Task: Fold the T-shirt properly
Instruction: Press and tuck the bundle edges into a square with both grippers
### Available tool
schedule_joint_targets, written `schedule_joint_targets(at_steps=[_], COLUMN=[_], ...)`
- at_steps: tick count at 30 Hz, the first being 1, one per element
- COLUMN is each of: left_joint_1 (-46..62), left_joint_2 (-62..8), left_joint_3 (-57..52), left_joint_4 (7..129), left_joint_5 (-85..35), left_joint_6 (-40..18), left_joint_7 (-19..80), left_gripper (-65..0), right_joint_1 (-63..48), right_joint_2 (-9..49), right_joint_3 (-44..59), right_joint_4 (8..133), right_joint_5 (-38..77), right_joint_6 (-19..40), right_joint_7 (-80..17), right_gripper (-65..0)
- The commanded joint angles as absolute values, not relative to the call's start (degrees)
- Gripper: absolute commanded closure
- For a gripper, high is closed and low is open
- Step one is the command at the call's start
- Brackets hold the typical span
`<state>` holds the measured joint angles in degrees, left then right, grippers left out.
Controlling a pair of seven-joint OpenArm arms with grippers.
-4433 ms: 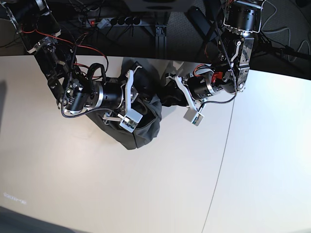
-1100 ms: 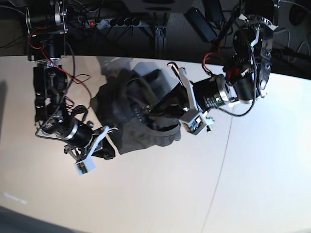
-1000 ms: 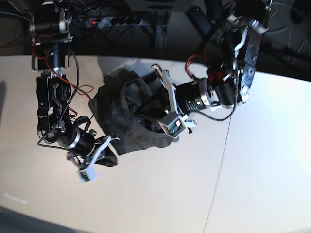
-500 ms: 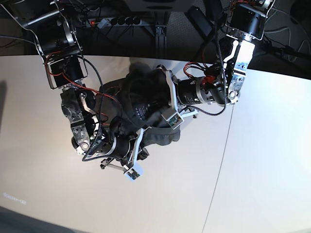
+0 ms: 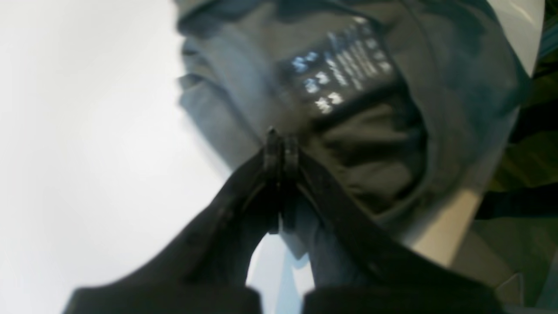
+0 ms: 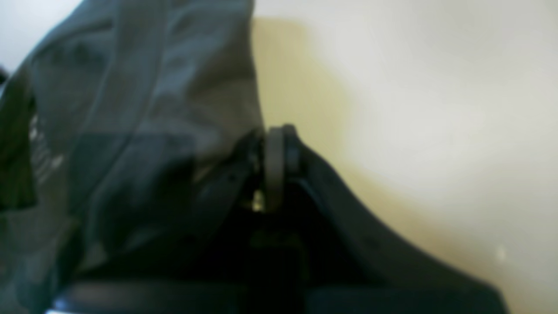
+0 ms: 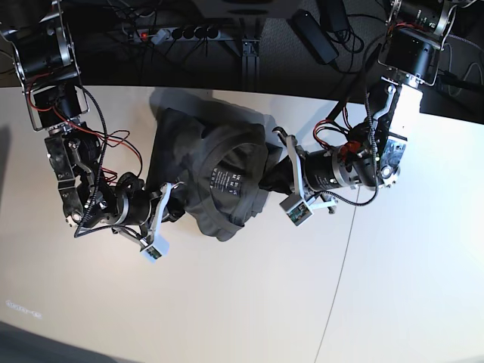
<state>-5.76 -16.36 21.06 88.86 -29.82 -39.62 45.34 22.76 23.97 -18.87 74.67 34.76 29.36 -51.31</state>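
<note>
Olive-grey T-shirt [image 7: 215, 178] bunched on white table [image 7: 242, 302], left tool [image 5: 279, 148] and right tool [image 6: 274, 144] each pinching its edge

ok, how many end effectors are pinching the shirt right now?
2. The left end effector is shut on the crumpled dark olive-grey cotton T-shirt at its base-view right edge; the right end effector is shut on its lower-left edge.

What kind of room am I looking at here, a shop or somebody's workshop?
Most likely a robotics lab or workshop. Two bare-wired robot arms work over a plain white table, a power strip and loose cables lie behind it, and only a dark T-shirt lies on it.
</note>
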Motion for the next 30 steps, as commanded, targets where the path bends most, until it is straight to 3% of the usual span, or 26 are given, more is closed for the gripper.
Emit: schedule_joint_targets(at_steps=[1, 10, 15, 30], left_joint_1=[-7.7, -15.3, -19.0, -29.5], left_joint_2=[-16.5, -14.9, -14.9, -7.1], left_joint_3=[21.6, 33.0, 37.6, 38.2], left_joint_4=[88.5, 75.8, 69.2, 60.8], left_joint_5=[-30.6, -26.7, -20.6, -15.7], left_joint_6=[-40.0, -40.0, -40.0, -40.0], left_joint_7=[44.1, 39.8, 31.6, 28.0], left_gripper=[0.0, 0.0, 0.0, 0.0], right_joint_1=[23.4, 17.2, 13.7, 4.0], right_joint_2=[24.8, 25.7, 25.7, 24.7], right_joint_3=[-18.5, -18.3, -18.0, -14.7], right_joint_4=[75.7, 76.1, 78.0, 89.4], right_joint_5=[36.1, 36.5, 36.5, 36.0], right_joint_6=[33.3, 33.3, 33.3, 33.2], right_joint_7=[-51.6, -52.6, -52.6, -52.6], right_gripper=[0.0, 0.0, 0.0, 0.0])
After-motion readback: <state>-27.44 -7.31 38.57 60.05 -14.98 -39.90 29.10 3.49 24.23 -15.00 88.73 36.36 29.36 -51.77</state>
